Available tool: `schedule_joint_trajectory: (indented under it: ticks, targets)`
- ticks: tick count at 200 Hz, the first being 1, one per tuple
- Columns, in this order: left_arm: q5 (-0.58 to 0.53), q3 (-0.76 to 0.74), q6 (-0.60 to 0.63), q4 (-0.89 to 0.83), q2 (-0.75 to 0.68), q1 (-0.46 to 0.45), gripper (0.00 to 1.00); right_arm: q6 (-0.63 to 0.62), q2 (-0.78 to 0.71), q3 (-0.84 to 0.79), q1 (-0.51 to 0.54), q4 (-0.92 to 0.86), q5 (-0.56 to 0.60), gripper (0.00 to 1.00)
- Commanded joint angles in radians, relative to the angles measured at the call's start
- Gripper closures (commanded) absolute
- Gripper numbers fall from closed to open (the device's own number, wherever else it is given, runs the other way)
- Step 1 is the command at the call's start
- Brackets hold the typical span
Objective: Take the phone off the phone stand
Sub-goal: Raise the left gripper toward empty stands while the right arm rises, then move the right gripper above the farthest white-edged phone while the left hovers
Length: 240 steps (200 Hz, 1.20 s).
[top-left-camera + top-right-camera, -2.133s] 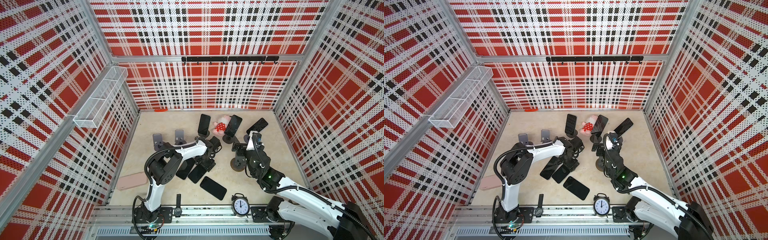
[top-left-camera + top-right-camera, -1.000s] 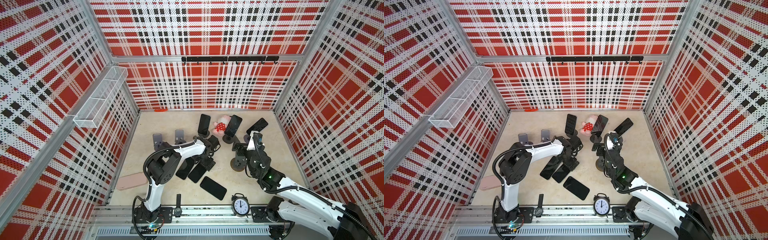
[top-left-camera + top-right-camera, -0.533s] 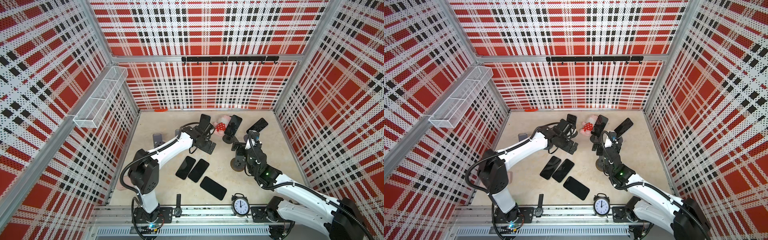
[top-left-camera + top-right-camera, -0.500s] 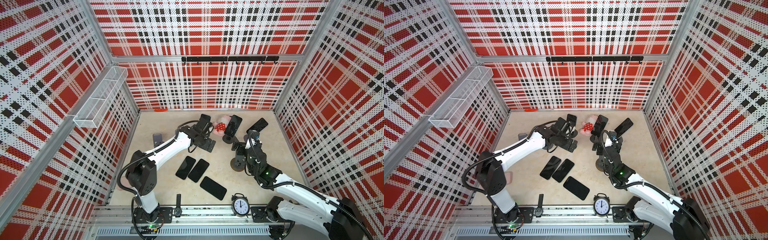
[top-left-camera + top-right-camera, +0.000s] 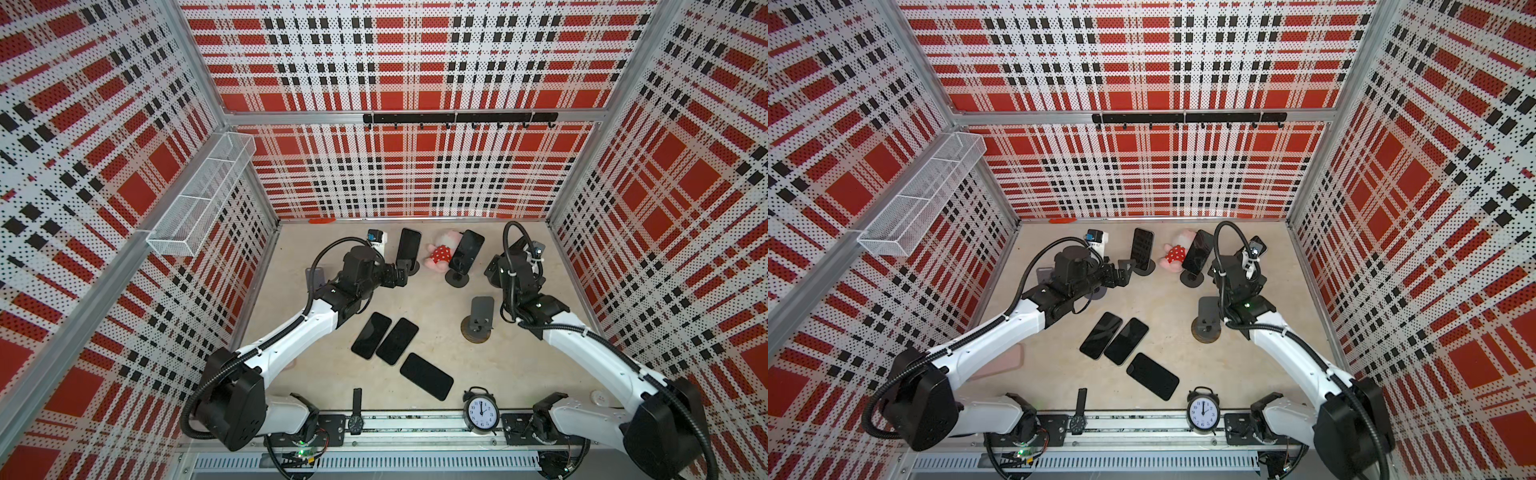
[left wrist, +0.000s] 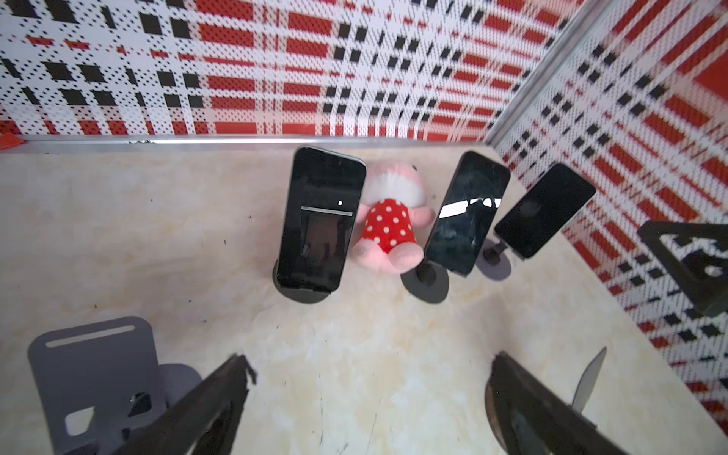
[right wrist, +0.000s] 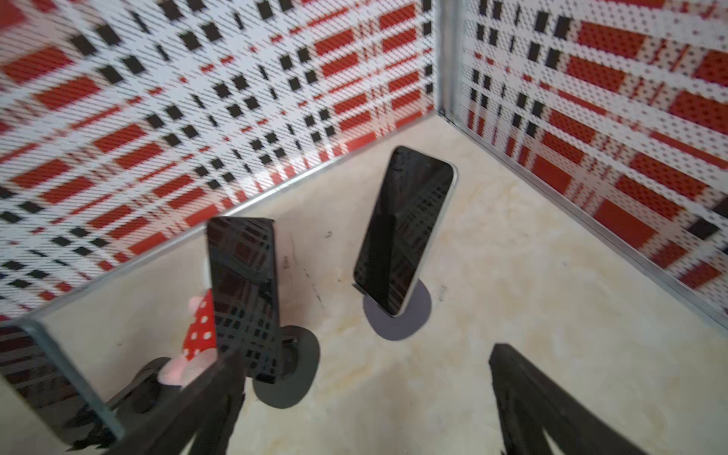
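L pincer now beside upright phone, off flat phones.

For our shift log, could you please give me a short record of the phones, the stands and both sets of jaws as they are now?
Phones on stands: three at the back: left phone, middle phone, right phone
Flat phones: three, lying on the table
Empty stand: beside the right arm
Left jaws: open, empty
Right jaws: open, empty
Toy: between left and middle phones
Clock: front edge
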Motion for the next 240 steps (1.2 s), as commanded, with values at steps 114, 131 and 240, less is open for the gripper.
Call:
schedule_joint_trajectory:
  ticks: [114, 131, 240]
  targets:
    - [-0.361, -0.535, 0.144, 0.721, -0.13, -0.031, 0.02, 0.303, 0.235, 0.392, -0.26, -0.481, -0.166, 0.0]
    - [-0.392, -0.565, 0.163, 0.72, -0.155, -0.031, 0.02, 0.311, 0.305, 0.477, -0.273, -0.548, -0.166, 0.0]
    - [-0.449, -0.716, 0.091, 0.756, -0.316, -0.057, 0.02, 0.353, 0.641, 0.884, -0.307, -0.772, -0.178, 0.0]
